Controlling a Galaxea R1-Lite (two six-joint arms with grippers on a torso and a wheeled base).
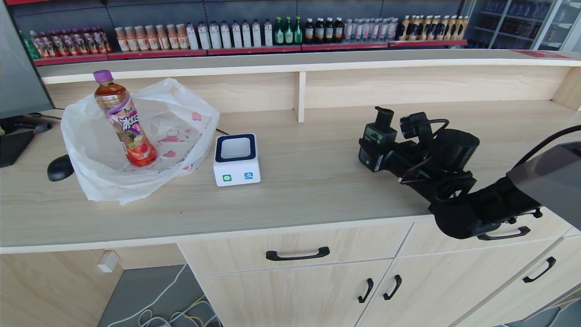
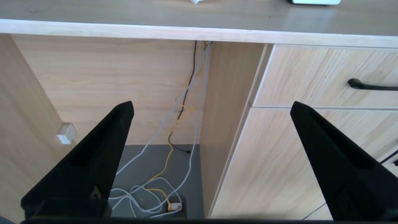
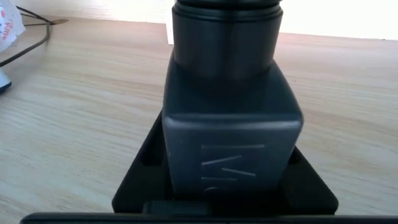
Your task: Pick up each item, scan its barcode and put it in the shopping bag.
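My right gripper (image 1: 383, 156) hovers over the right part of the wooden counter (image 1: 308, 190), shut on a dark square bottle (image 1: 376, 138) with a black cap and a label on its side. In the right wrist view that dark bottle (image 3: 230, 130) stands between the fingers (image 3: 140, 180). A white barcode scanner (image 1: 237, 159) with a dark-framed window sits mid-counter. To its left, a tea bottle (image 1: 125, 120) with a purple cap stands tilted inside the white shopping bag (image 1: 81, 136). My left gripper (image 2: 211, 118) is open in front of the counter edge, facing the cabinet front.
A black mouse (image 1: 60, 168) and a monitor (image 1: 18, 68) sit at the far left. A raised back ledge with a divider (image 1: 299, 97) borders the counter. Drawers with black handles (image 1: 297, 255) line the front; loose cables (image 2: 168, 186) hang in the open bay.
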